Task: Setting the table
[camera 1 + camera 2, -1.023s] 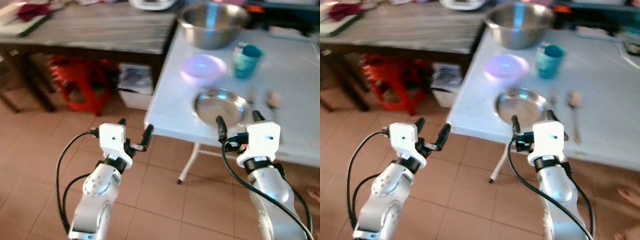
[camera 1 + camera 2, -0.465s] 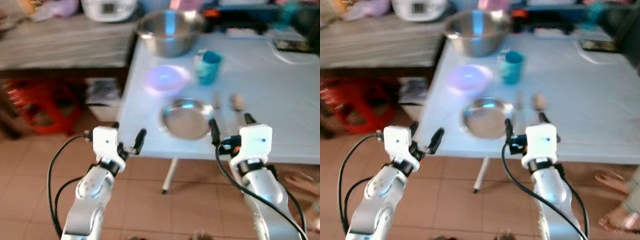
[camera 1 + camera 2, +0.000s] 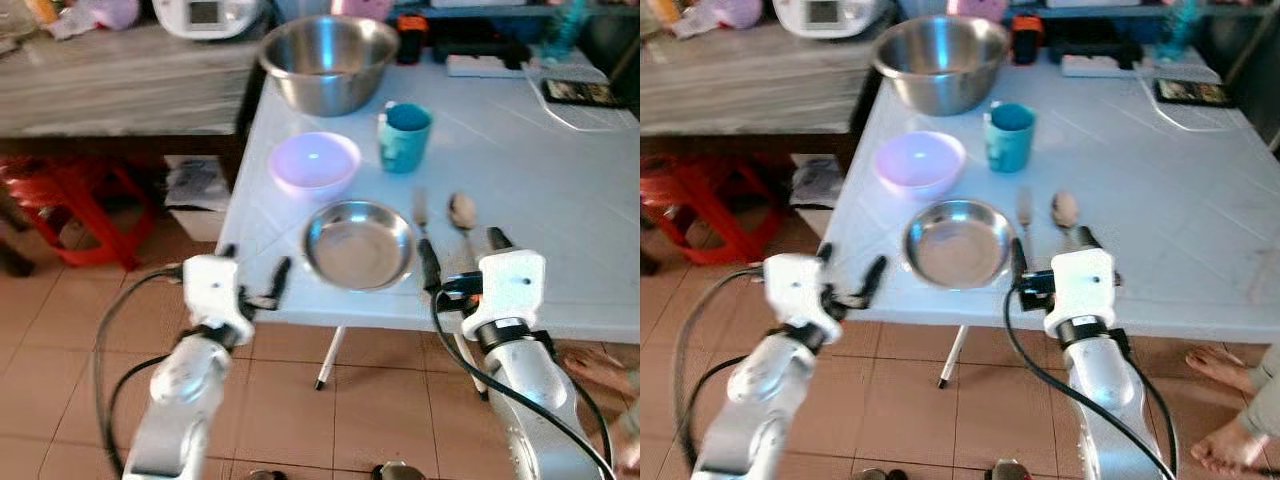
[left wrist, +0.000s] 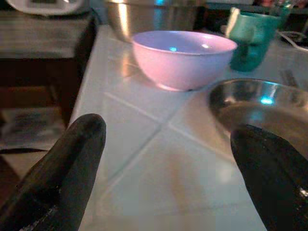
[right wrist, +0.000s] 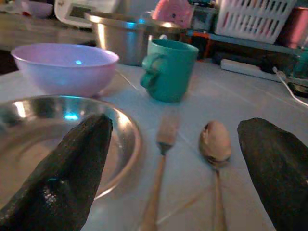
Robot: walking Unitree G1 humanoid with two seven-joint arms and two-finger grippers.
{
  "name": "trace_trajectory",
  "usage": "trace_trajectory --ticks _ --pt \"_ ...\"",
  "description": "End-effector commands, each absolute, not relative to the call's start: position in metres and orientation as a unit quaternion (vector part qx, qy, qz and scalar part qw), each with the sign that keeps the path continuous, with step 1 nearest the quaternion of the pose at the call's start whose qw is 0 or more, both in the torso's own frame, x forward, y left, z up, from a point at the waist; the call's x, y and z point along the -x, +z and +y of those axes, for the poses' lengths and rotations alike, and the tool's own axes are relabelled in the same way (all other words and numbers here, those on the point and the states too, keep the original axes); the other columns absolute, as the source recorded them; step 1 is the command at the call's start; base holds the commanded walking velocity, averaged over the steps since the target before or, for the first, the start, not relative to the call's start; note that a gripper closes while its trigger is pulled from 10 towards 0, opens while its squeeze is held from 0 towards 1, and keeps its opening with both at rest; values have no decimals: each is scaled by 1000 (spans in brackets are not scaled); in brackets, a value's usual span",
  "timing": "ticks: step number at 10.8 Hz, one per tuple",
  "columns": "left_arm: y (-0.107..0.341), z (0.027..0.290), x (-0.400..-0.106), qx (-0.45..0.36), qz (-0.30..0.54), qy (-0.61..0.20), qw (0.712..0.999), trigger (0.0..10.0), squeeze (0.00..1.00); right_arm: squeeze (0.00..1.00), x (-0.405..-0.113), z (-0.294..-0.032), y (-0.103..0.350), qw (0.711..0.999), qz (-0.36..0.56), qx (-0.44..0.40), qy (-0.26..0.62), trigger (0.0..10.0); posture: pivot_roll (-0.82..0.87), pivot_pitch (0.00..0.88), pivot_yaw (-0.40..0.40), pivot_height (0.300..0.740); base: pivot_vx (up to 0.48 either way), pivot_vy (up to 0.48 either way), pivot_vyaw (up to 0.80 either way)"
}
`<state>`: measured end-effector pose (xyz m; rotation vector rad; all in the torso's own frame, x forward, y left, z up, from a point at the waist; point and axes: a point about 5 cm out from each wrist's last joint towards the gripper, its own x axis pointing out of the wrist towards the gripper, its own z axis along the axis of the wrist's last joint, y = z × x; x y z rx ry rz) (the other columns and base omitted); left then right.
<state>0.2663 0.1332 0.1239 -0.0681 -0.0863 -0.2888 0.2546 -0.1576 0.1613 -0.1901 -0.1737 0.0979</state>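
On the white table [image 3: 560,180] lie a shallow steel plate [image 3: 358,243], a pink bowl [image 3: 314,163], a teal mug [image 3: 404,136], a fork [image 3: 420,215] and a spoon [image 3: 462,215]. A large steel bowl [image 3: 328,62] stands behind them. My left gripper [image 3: 255,270] is open and empty at the table's front left corner, facing the pink bowl [image 4: 183,55] and the plate [image 4: 260,103]. My right gripper [image 3: 462,255] is open and empty over the front edge, with the fork [image 5: 161,168] and spoon [image 5: 215,144] straight ahead of it.
A wooden side table [image 3: 120,80] with a rice cooker [image 3: 205,12] adjoins on the left, and a red stool [image 3: 70,200] stands under it. A power strip [image 3: 480,65] and a phone [image 3: 580,92] lie at the table's back. A person's foot [image 3: 1230,440] rests on the tiled floor at the right.
The whole view has swung and sharpened, so the table now sits nearer and more centred before me. Both grippers keep the same open pose, closer to the table edge.
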Motion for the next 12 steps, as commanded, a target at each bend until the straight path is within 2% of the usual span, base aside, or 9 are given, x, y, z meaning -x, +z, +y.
trace_trajectory --ticks 1,7,12 --pt "126 137 -262 19 -50 -145 988 10000 0 0 -253 -157 167 990 -97 90 55 10000 -138 187 69 740 0 0 0" --pt "113 149 -244 -46 -45 -230 971 10000 0 0 -269 -163 167 995 -51 35 84 10000 -134 202 67 740 0 0 0" --pt "105 153 -244 -58 -42 -234 970 10000 0 0 -278 -148 165 989 -1 -52 137 10000 -127 205 68 740 0 0 0"
